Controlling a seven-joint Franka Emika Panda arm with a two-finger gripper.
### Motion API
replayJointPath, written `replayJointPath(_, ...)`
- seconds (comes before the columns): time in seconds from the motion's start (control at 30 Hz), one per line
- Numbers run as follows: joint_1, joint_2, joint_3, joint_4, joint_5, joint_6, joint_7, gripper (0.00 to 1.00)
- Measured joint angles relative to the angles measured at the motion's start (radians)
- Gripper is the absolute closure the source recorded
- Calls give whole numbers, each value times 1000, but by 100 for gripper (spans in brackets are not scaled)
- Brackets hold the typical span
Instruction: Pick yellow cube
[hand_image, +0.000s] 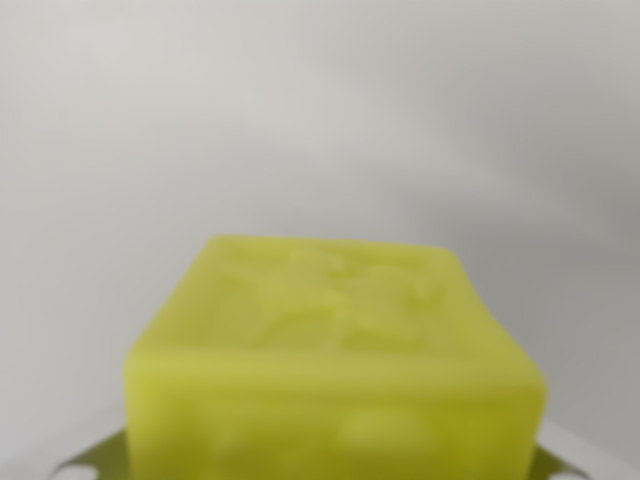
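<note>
- One yellow cube (335, 370) fills the lower middle of the wrist view, very close to the lens and out of focus.
- Its top face carries a raised, blurred relief pattern; the front face shows soft bumps too.
- Pale metal slivers peek out at both bottom corners beside the cube.
- End effector: fingers can't be made out, so its grip can't be told.
- Behind, only a plain grey-white blur.

pincer (330, 462) barely visible, pale metal at bottom corners; state unclear
</note>
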Motion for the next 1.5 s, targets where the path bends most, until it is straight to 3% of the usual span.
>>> replayJointPath(1.5, -1, -172, 0, 62, -15, -236, 10, 100)
